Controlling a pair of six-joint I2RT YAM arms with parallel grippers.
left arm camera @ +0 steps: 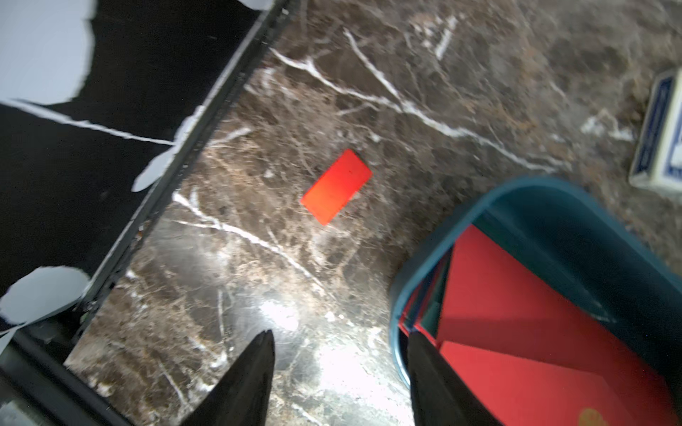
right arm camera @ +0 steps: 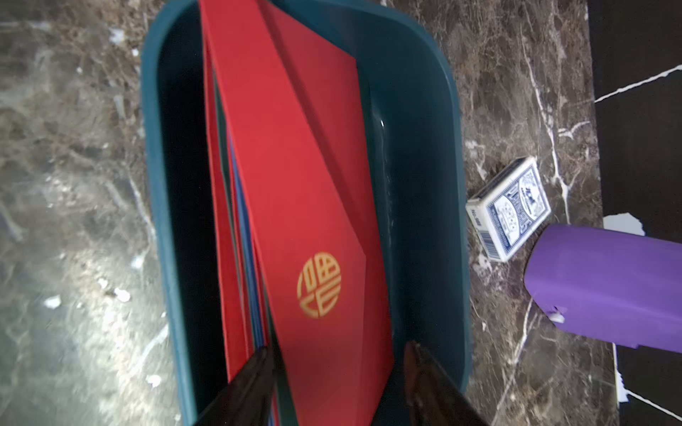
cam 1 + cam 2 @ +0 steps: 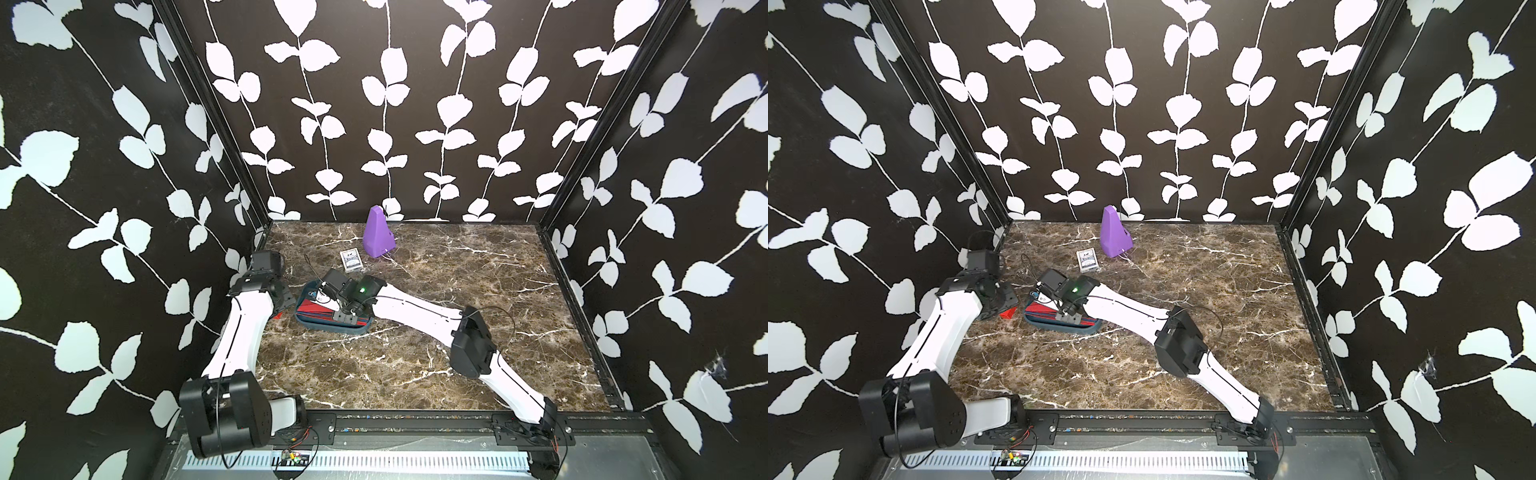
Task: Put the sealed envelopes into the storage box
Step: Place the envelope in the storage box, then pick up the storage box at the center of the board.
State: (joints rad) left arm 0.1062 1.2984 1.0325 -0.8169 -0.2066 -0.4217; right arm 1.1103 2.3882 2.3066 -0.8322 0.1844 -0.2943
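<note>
The storage box [image 3: 328, 330] is a shallow teal tub on the marble floor, left of centre in both top views. Several sealed envelopes [image 2: 295, 184] lie in it, mostly red, with blue edges showing in the stack. The top red one bears a gold emblem [image 2: 319, 284] and rests tilted. My right gripper [image 2: 338, 348] hangs open over the box, its jaws wide apart either side of that top envelope's near end. My left gripper [image 1: 341, 333] is open and holds nothing, over bare marble just beside the box's rim [image 1: 516, 188].
A small red block [image 1: 336, 186] lies on the floor between the box and the left wall. A white-and-blue card pack [image 3: 351, 261] and a purple pyramid [image 3: 377, 235] stand behind the box, towards the back wall.
</note>
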